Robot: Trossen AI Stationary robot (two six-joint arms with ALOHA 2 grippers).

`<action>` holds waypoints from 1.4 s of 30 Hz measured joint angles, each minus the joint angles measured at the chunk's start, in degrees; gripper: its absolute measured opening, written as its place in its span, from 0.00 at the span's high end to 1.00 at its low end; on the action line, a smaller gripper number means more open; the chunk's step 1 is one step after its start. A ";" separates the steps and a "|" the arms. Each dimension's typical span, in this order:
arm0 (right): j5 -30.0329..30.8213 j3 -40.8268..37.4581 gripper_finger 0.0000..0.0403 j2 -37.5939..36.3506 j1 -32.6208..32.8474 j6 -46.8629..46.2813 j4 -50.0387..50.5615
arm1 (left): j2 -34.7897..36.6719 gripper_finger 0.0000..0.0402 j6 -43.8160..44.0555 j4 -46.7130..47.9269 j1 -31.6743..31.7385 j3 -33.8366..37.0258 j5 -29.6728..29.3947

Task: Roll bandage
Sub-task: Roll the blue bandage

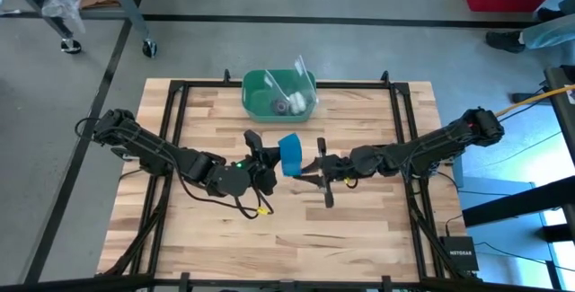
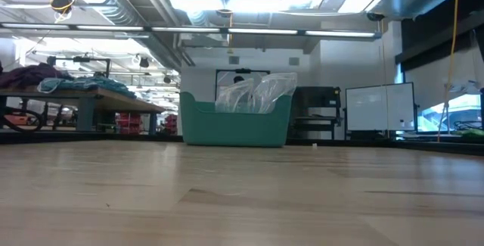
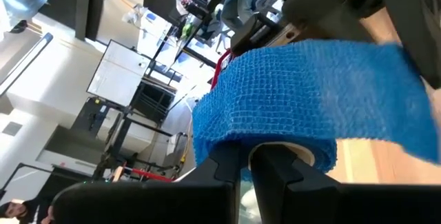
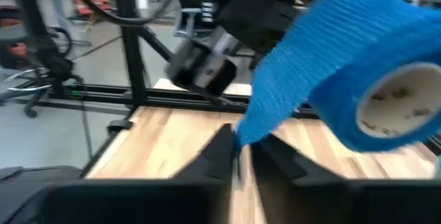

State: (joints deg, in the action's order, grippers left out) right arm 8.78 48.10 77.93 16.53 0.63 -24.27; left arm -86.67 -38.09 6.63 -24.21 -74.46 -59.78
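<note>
Both grippers meet mid-table in the high view, the left gripper and right gripper flanking the bandage, held aloft between them; a green bin sits well behind. From table height only the bin shows, crinkled clear plastic in it. At the left wrist, fingers are pinched on the roll's edge: crepe-textured blue weave around a pale core. At the right wrist, fingers are pressed together on the loose tail. Judging by that short tail, unrolling looks barely begun.
</note>
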 joint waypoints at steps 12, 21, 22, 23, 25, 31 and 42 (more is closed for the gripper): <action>-2.07 13.64 0.99 -3.85 -0.07 7.90 8.50 | 0.00 0.96 -0.04 0.39 0.00 0.00 0.53; 2.12 26.55 0.97 -3.87 -8.83 8.14 26.77 | 0.00 0.96 -1.38 0.76 -1.01 0.00 7.10; 2.12 26.56 0.98 -4.07 -10.10 7.62 27.88 | 0.00 0.96 -1.71 0.84 -1.38 0.00 7.10; 2.10 26.56 0.99 -4.18 -11.48 7.14 29.17 | 0.00 0.96 -2.24 0.83 -1.84 0.00 7.10; 1.68 26.53 0.99 -4.24 -14.20 6.12 31.25 | 0.00 0.96 -3.24 0.55 -2.79 0.00 7.10; -2.45 24.33 0.96 -3.82 -19.71 4.01 31.44 | 0.00 0.96 -5.23 -0.64 -4.95 0.00 7.43; -4.93 24.30 0.96 -3.69 -20.74 3.73 30.29 | 0.07 0.96 -3.87 -4.16 -4.11 0.04 23.11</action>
State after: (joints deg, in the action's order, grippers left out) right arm 3.85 72.40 74.24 -4.21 4.36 6.03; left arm -86.61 -41.95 2.47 -28.32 -74.41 -36.68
